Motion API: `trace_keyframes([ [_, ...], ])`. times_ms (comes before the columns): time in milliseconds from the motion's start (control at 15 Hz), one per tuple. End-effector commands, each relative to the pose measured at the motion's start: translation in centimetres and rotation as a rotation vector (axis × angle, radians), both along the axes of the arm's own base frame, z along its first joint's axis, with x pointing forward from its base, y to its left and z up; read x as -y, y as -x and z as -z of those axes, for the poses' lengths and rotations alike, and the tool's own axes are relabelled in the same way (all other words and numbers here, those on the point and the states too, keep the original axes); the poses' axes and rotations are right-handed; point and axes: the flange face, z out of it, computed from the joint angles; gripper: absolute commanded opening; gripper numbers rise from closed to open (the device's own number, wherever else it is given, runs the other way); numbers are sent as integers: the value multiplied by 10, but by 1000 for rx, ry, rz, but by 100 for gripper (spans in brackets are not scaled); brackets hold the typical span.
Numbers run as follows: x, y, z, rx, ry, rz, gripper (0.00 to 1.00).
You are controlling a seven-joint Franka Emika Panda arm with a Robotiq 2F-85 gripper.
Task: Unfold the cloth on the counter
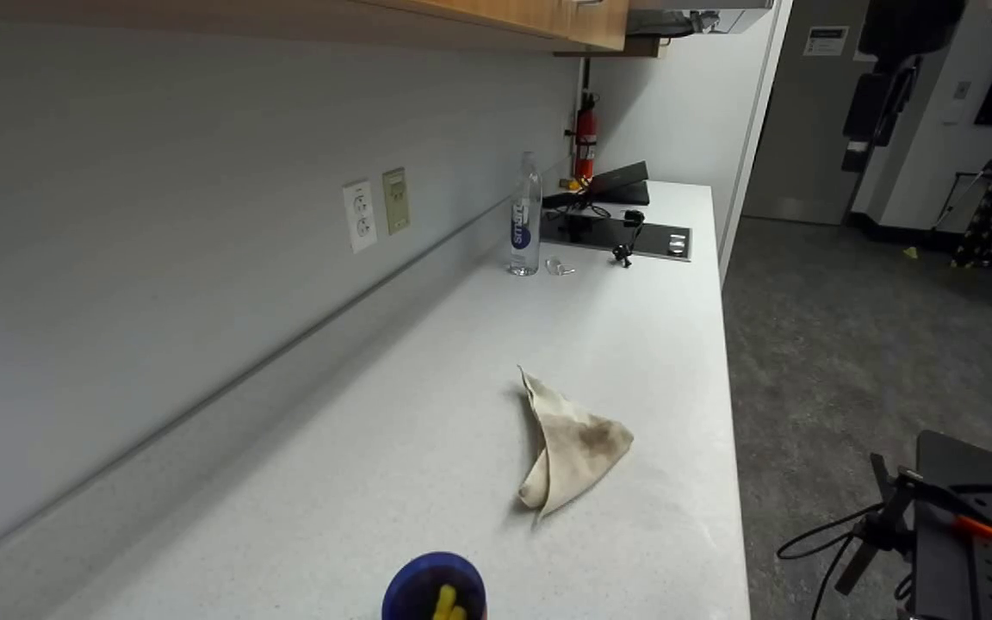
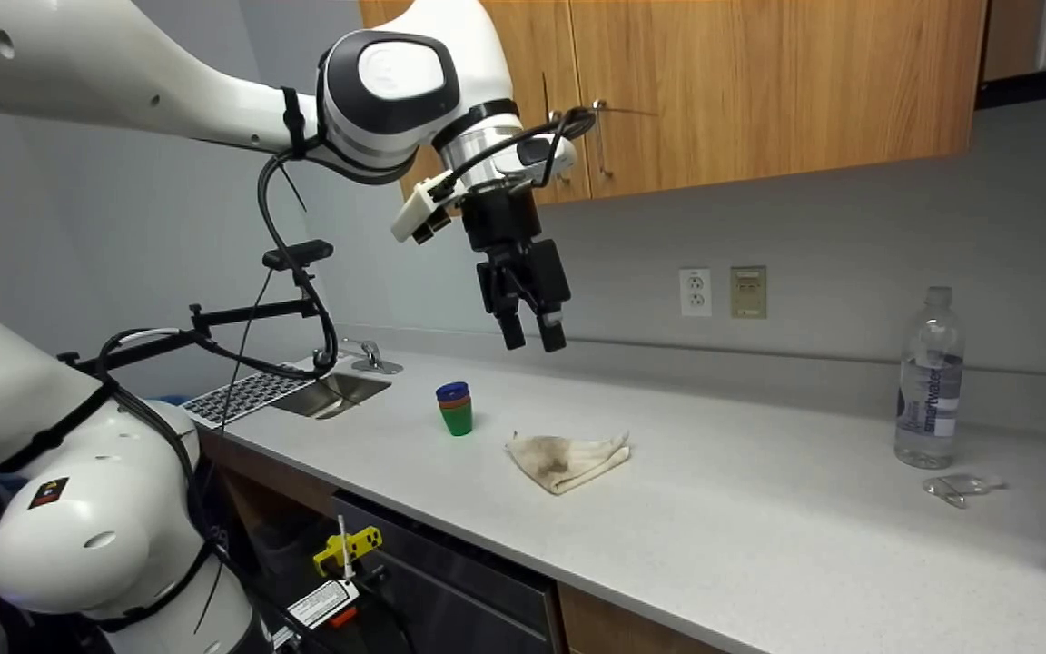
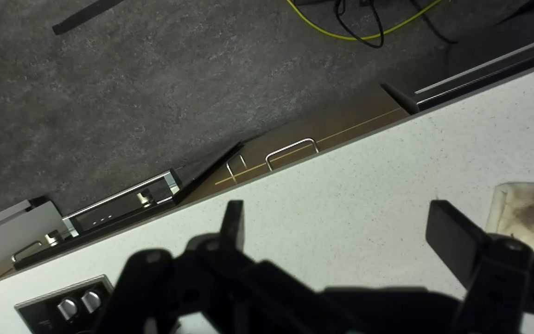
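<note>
Cloth (image 1: 584,452), beige with a dark brownish stain, lies folded over on itself into a pointed shape on the white countertop (image 2: 714,518), between the nested blue, orange and green cups (image 2: 457,413) and the Smartwater bottle (image 2: 929,395), nearer the cups. Something yellow (image 1: 445,601) shows inside the top cup in an exterior view. The bottle stands upright near the grey wall (image 2: 832,263), with a small clear object (image 2: 961,486) just beside it, too indistinct to name. Above the countertop, apart from the cloth, the two-finger gripper (image 2: 532,336) hangs pointing down from the white Franka Panda arm (image 2: 251,113). Its jaws stand wide, with countertop showing between them in the wrist view. There the cloth appears at the right edge, cut off by the border and partly hidden behind the gripper. A metal sink (image 2: 332,395) lies beyond the cups, and a black cooktop (image 1: 582,231) lies past the bottle.
</note>
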Motion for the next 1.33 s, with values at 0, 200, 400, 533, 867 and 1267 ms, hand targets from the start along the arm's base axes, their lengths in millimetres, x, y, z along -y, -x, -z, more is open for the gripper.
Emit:
trace_keyframes([
  [0,0,0,-1,-1,0,0,100],
  [200,0,0,-1,-1,0,0,100],
  [400,0,0,-1,-1,0,0,100],
  [533,0,0,-1,-1,0,0,100],
  [867,0,0,-1,-1,0,0,100],
  [1267,-8,-6,5,-1,-48,-41,100],
])
